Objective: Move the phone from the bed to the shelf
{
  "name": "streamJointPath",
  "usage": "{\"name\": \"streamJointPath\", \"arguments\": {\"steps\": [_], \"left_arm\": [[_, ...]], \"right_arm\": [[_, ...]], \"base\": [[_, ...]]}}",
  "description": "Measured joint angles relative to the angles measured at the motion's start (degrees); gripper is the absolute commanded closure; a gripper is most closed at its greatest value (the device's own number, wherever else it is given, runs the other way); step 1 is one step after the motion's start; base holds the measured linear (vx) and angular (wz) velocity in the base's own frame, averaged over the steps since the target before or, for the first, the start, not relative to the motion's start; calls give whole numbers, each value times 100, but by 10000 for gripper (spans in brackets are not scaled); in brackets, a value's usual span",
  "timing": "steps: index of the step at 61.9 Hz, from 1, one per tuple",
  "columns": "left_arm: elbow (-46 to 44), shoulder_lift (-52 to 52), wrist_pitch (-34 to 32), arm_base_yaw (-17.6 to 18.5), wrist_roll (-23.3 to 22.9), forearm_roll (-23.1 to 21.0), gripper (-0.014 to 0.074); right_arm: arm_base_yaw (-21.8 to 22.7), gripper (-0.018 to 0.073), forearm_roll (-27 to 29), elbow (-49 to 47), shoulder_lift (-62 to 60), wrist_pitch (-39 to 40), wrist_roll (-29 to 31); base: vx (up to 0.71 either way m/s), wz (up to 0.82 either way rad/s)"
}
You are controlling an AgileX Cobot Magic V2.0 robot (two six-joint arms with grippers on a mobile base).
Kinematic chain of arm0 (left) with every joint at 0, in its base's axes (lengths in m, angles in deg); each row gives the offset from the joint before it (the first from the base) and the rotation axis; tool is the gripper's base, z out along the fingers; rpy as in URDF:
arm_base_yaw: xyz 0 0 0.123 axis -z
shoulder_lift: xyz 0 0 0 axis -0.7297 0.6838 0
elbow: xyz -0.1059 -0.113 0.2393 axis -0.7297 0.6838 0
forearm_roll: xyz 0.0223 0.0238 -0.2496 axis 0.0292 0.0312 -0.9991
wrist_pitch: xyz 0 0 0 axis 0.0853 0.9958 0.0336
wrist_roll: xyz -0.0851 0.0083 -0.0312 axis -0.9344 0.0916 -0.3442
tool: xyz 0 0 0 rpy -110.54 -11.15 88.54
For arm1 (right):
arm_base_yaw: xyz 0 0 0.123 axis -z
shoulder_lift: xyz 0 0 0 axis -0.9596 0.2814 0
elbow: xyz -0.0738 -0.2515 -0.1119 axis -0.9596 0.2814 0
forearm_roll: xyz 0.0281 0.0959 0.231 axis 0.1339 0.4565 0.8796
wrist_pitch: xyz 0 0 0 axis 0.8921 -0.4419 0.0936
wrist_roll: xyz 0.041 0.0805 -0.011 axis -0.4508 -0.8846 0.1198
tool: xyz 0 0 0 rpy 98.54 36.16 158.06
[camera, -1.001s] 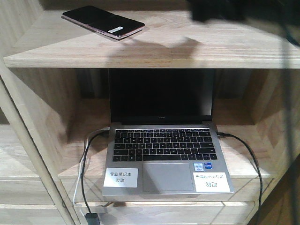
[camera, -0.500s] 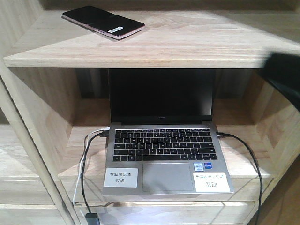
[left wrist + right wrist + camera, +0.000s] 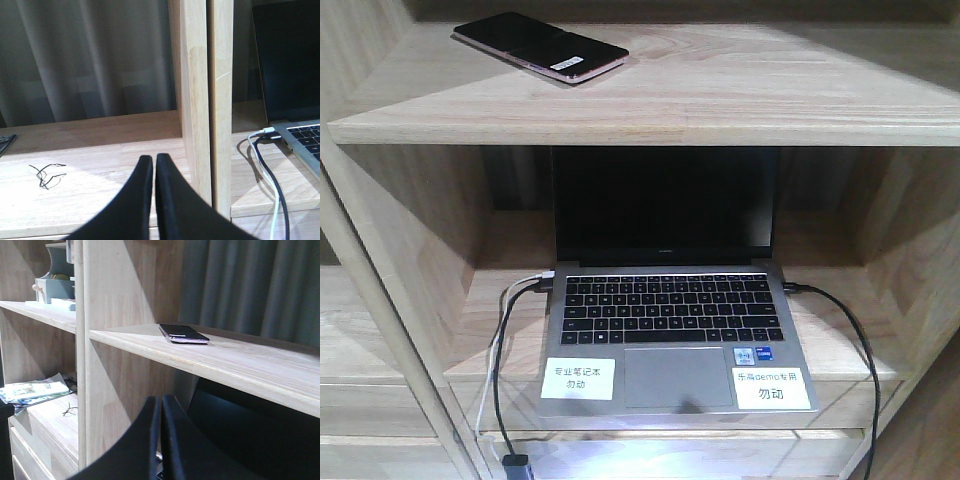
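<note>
Phone (image 3: pixel 540 47) lying flat near the shelf's (image 3: pixel 740 95) back left corner, above the open laptop (image 3: pixel 670 310), both end effectors, left (image 3: pixel 154 162) and right (image 3: pixel 160 402), pinched closed on nothing; best kept low, clear of the plank edge.

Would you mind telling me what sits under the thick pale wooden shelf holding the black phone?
Under the pale wooden shelf an open silver laptop sits with cables plugged into both sides. The compartment's back wall behind its screen is hidden.
</note>
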Motion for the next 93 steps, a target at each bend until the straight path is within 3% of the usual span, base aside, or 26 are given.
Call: {"name": "streamJointPath", "arguments": {"steps": [30, 43, 51, 64, 73, 80, 93], "left_arm": [[0, 0, 0, 0, 0, 0, 595], [0, 0, 0, 0, 0, 0, 595], [0, 0, 0, 0, 0, 0, 595], [0, 0, 0, 0, 0, 0, 595], [0, 0, 0, 0, 0, 0, 595], [0, 0, 0, 0, 0, 0, 595], [0, 0, 0, 0, 0, 0, 595]], "right_arm": [[0, 569, -49, 0, 0, 132, 404], [0, 569, -45, 0, 0, 149, 285], [0, 569, -478, 0, 0, 194, -558], [0, 569, -2820, 0, 0, 194, -3107], [110, 569, -4168, 36, -7, 147, -4400], [616, 569, -4475, 373, -153, 153, -4751], [1792, 569, -4544, 1364, -831, 177, -4865]], "base": [[0, 0], [0, 0], [0, 0], [0, 0], [0, 0], [0, 0], [0, 0]]}}
